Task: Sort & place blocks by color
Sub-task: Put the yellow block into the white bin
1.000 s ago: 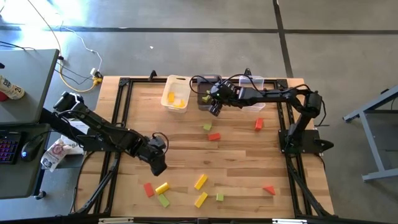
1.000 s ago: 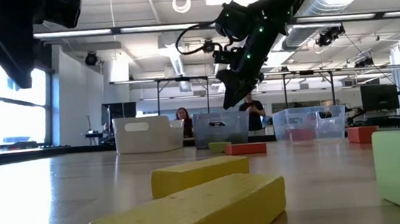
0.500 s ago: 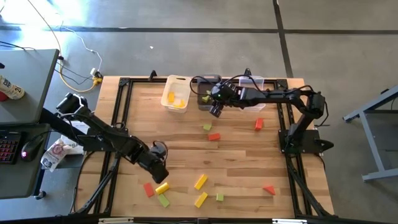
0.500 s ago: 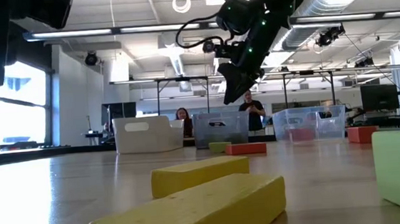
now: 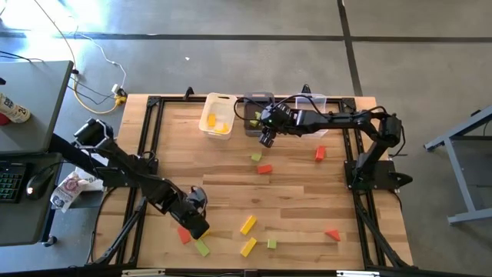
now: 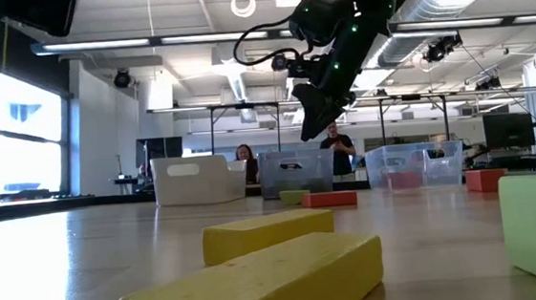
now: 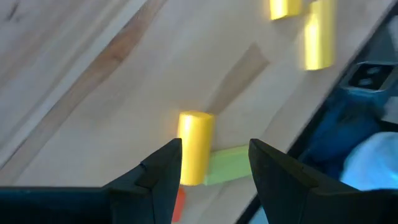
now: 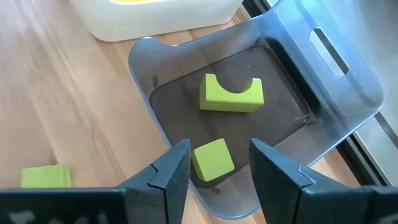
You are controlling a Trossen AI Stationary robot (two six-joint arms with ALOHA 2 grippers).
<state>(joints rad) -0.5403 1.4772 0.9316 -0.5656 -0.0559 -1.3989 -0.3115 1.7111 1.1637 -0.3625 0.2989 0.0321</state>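
Observation:
Yellow, green and red blocks lie scattered on the wooden table. My left gripper (image 5: pixel 197 226) hangs open near the front left, above a yellow block (image 7: pixel 196 147) that lies on its side beside a green block (image 7: pixel 227 167) and a red block (image 5: pixel 184 235). My right gripper (image 8: pixel 219 165) is open and empty over the near rim of the grey bin (image 8: pixel 292 68). Two green blocks rest on the bin's floor, an arch (image 8: pixel 231 93) and a cube (image 8: pixel 213 160). The white bin (image 5: pixel 217 115) holds yellow blocks.
A clear bin (image 5: pixel 319 119) stands right of the grey one at the far edge. Loose blocks: green (image 5: pixel 256 157) and red (image 5: pixel 264 168) mid-table, red (image 5: pixel 320 154) to the right, yellow (image 5: pixel 247 224), yellow (image 5: pixel 248 246), green (image 5: pixel 271 243) and a red wedge (image 5: pixel 332 235) near the front.
My left gripper has moved toward the table's near edge and a little down, and now stands over the yellow block by the red and green ones at the front left. Its fingers have stayed open.

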